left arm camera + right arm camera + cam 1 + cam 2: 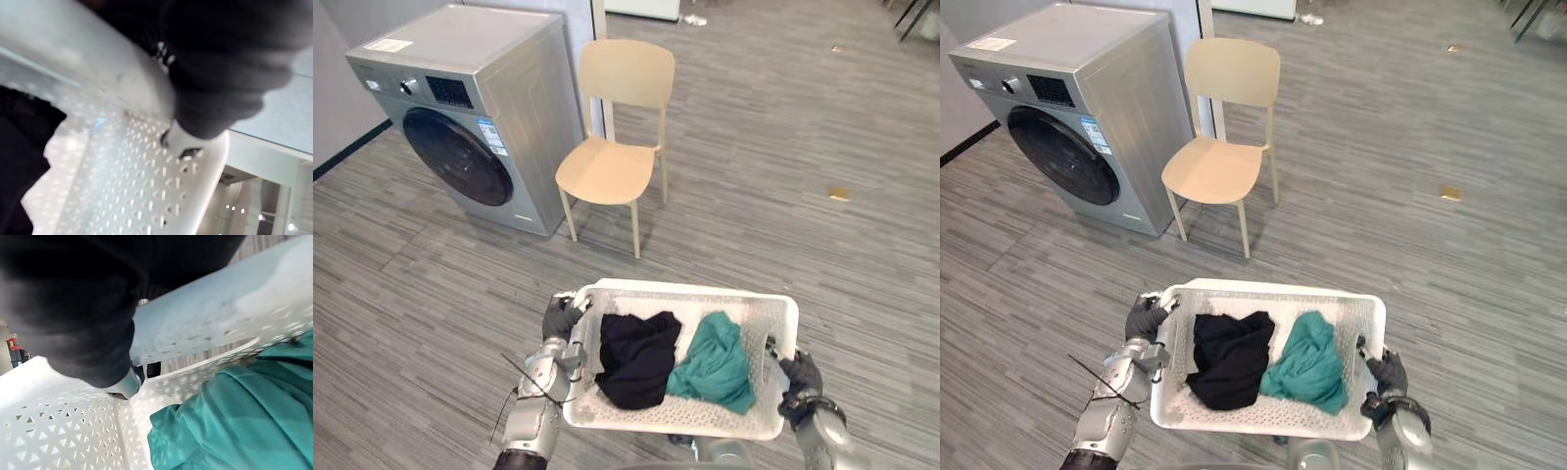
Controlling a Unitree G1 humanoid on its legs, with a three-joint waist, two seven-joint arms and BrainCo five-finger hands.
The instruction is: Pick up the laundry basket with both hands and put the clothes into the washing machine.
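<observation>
White plastic, pierced all over: the basket (685, 290) hangs low and right in front of you, clear of the floor (803, 147), carried level between both hands. Inside it, a black garment (634, 357) lies on your left and a teal garment (717, 364) on your right, the two touching in the middle.

Your left hand (560, 318) is clamped on the basket's left rim and your right hand (800, 374) on its right rim. Each wrist view shows a thumb pressed against the inside of the wall just under the rim, so both hands are closed on the basket.

The pick-up looks done. You are on the carry.

The washing machine (475, 113) stands well apart, ahead and to your left, with its round door (458, 155) closed. A pale chair (612, 147) stands just beside it, on its right.

Next, you probably need to walk and turn left toward the machine, holding the basket level. With both hands full and the door closed, you will likely have to set the basket down first. The chair seat may serve.
</observation>
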